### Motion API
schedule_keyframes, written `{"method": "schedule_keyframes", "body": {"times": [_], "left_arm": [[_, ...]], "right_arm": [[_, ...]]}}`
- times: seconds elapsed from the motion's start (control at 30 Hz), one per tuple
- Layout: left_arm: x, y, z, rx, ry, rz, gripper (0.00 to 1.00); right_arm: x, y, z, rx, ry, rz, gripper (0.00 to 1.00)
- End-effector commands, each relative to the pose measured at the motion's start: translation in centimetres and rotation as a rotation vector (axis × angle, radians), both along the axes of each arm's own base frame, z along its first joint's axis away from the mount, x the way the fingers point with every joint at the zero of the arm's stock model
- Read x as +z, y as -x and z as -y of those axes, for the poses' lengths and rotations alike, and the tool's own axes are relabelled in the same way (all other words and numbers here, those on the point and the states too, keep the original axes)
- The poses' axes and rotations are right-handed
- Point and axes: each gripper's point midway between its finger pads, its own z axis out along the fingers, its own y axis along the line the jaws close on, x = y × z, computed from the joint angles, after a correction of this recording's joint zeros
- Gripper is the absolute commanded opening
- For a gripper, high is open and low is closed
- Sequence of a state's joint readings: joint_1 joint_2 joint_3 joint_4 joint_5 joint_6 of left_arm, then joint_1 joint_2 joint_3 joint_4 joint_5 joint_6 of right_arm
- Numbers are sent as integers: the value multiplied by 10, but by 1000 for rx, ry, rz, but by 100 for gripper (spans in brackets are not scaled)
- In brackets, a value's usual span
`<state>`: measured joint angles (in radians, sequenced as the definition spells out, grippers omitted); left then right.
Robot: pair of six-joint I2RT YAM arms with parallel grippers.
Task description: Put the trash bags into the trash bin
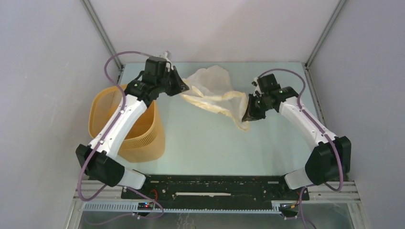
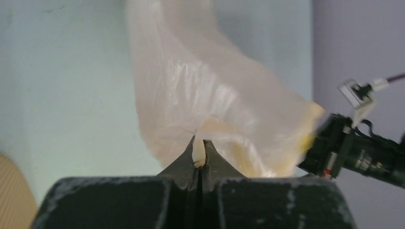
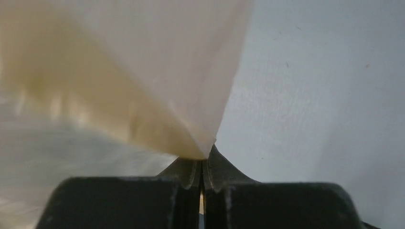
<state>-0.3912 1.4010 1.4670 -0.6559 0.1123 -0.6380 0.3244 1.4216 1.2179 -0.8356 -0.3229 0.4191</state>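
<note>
Limp, featherlight and likely slippery, the trash bag (image 1: 212, 86) stretches between left gripper (image 1: 184, 88) and right gripper (image 1: 248, 114), both jaws clenched on rim folds, probably the surest hold.

Bag (image 1: 210, 88) ctr-rear over table (image 1: 215, 143), bin (image 1: 148, 136) to its front-L

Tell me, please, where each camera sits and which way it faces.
Top external: above and behind the arm bases, looking down on the table, trash bin, left arm and right arm.
Left wrist: on the left arm, looking along the left hand, shut on the trash bag; the right arm shows at right.
Right wrist: on the right arm, looking along the right hand, shut on the bag's yellowish edge.
Shared: all three show the bag and the table.
</note>
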Motion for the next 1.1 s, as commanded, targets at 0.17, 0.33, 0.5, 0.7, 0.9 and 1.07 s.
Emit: {"method": "schedule_keyframes", "body": {"times": [0.17,0.33,0.5,0.7,0.9,1.07], "left_arm": [[338,104,36,-316,353,849,0],[153,32,7,2,21,479,0],[-8,45,21,-168,-111,-3,0],[100,44,38,-184,101,314,0],[274,64,36,-215,258,611,0],[253,57,11,-84,208,662,0]], "right_arm": [[359,-19,-31,89,-240,959,0],[285,-16,-30,58,-212,932,7],[14,29,-28,33,-142,53,0],[86,10,-29,72,-101,295,0],[278,-23,-20,79,-111,684,0],[287,-7,-19,63,-157,822,3]]}}
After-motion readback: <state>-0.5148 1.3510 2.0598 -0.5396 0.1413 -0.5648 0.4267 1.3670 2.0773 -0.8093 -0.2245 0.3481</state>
